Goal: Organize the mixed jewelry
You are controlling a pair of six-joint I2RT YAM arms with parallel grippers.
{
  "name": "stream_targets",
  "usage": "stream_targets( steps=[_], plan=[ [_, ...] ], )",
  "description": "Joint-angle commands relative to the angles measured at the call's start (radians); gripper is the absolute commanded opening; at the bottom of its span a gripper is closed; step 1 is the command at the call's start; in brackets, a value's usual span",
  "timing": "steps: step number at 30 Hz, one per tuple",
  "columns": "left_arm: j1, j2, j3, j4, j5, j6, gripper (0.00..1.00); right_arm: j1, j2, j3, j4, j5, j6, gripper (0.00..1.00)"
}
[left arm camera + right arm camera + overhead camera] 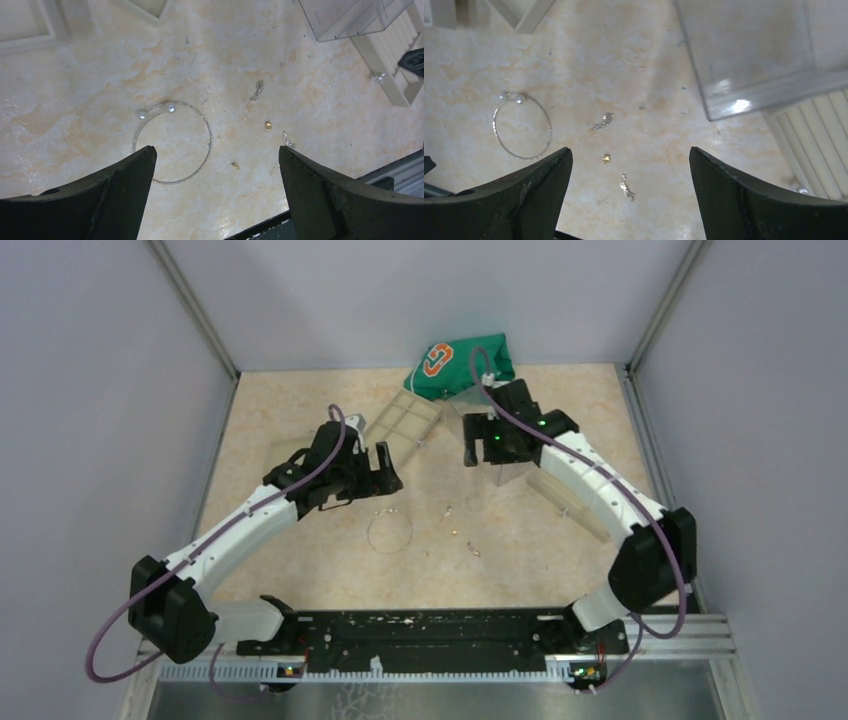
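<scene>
The left claw [215, 155] and the right claw [630, 152] both hang open and empty, the right by the clear box and the left near the hoop [209, 135], probably to choose a piece, while the small earrings [257, 91] lie loose just right of it.

Both arms are built alike: the left arm [235, 530] at lower left of the frame and the right arm [600, 485] at the right have white link shells with bulky black joint housings. A thin purple cable [343, 428] loops along each. Small green lights [497, 437] glow on the right wrist. The fingers [100, 200] are matte black wedges tapering to blunt tips
</scene>
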Motion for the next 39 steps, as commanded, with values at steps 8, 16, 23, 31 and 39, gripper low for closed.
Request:
stream_targets(
  steps=[8,16,23,31,39],
  plan=[
    [0.036,-0.065,0.012,-0.006,-0.104,-0.085,0.99,0.098,0.531,0.493,0.011,0.044,-0.004,0.78],
    [0.036,-0.112,-0.021,-0.032,-0.104,-0.095,0.98,0.001,0.911,0.966,-0.136,0.128,0.034,0.77],
    [0.036,-0.140,-0.037,-0.046,-0.111,-0.084,0.98,-0.080,0.870,0.955,-0.153,0.207,0.083,0.77],
    [0.035,-0.100,-0.013,-0.012,-0.079,-0.046,0.98,-0.045,0.457,0.539,0.009,0.139,0.076,0.81],
    [0.034,-0.044,0.040,-0.008,-0.075,0.035,0.99,-0.058,-0.006,0.030,0.058,0.220,0.080,0.83]
  ],
)
